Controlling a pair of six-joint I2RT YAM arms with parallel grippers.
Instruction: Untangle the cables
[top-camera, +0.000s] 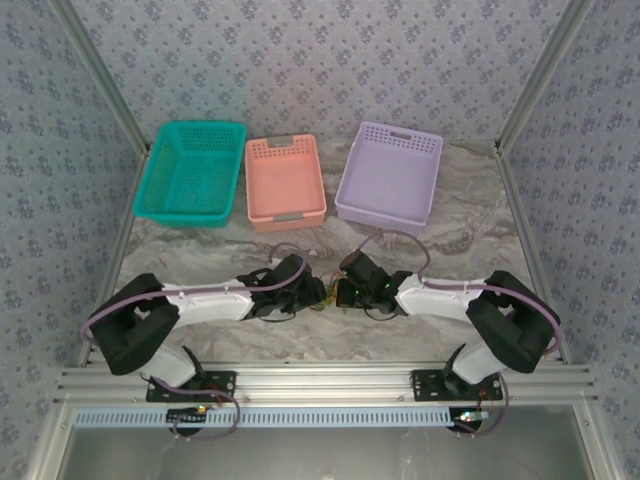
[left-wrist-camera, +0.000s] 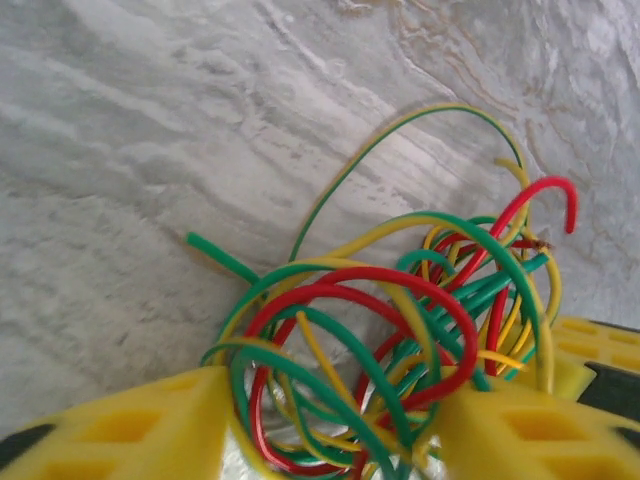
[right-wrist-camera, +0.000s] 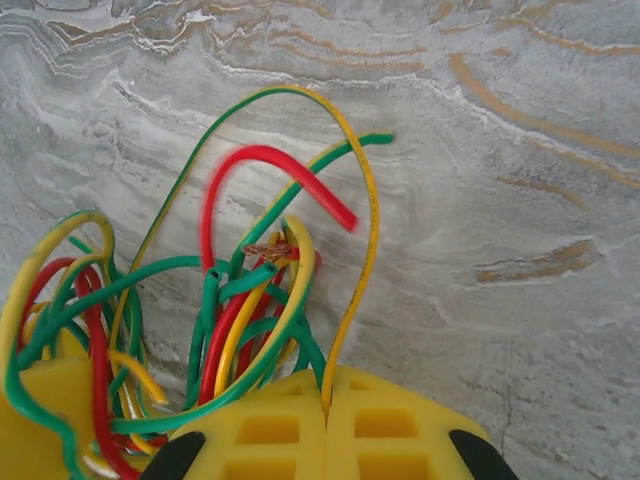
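The cables (top-camera: 326, 295) form one tangle of red, green and yellow wires at the middle of the marble table, between my two grippers. In the left wrist view the tangle (left-wrist-camera: 400, 300) fills the gap between my left gripper's (left-wrist-camera: 335, 425) yellow fingers, which are closing on it from both sides. My right gripper (right-wrist-camera: 325, 390) is shut, with a thin yellow-green wire (right-wrist-camera: 370, 230) pinched in the seam between its fingers. That wire arches up and back into the tangle (right-wrist-camera: 240, 300) to its left. Loose red and green ends stick out of the bundle.
Three empty baskets stand in a row at the back: teal (top-camera: 192, 172), pink (top-camera: 285, 182) and purple (top-camera: 390, 177). Metal frame rails run along the table's sides and near edge. Both arms reach inward and meet at the centre.
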